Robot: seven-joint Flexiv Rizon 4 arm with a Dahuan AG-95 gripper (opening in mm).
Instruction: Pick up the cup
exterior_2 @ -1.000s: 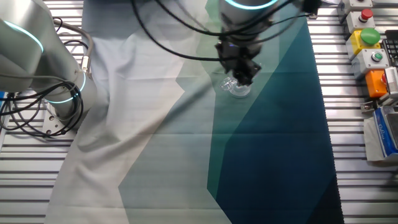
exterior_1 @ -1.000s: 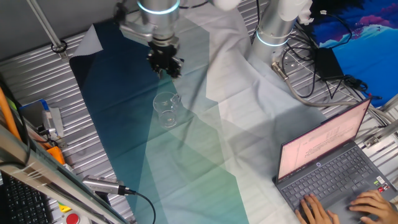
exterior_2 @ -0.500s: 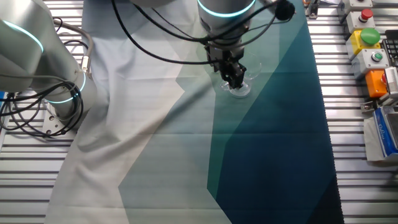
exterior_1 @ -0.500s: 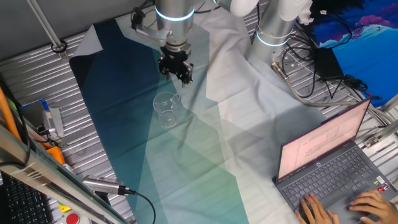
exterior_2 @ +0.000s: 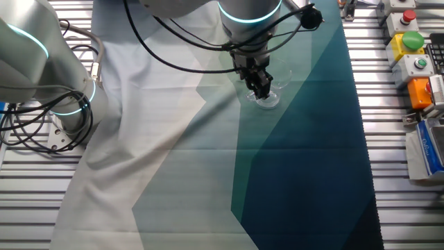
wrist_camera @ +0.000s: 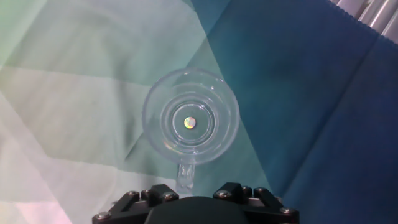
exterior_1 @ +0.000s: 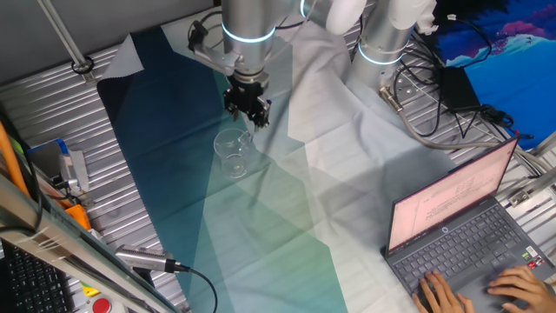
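Note:
The cup (exterior_1: 232, 153) is a small clear cup with a short handle. It stands upright on the teal part of the cloth. It also shows in the other fixed view (exterior_2: 268, 98), and from above in the hand view (wrist_camera: 191, 118), with its handle pointing toward the hand. My gripper (exterior_1: 248, 111) hangs above the cup and a little behind it, not touching it. In the other fixed view the gripper (exterior_2: 260, 85) overlaps the cup's rim. Its fingers look spread apart and hold nothing. The hand view shows the gripper's two spread fingers.
A multi-coloured cloth (exterior_1: 261, 217) covers the table. A laptop (exterior_1: 469, 235) with a person's hands on it sits at the right. A second robot base (exterior_1: 382, 43) and cables stand behind. A button box (exterior_2: 409, 48) and tools (exterior_1: 61, 169) lie along the table's edge.
My gripper has moved across the cloth and come down to a spot over the cup. The cup has not moved.

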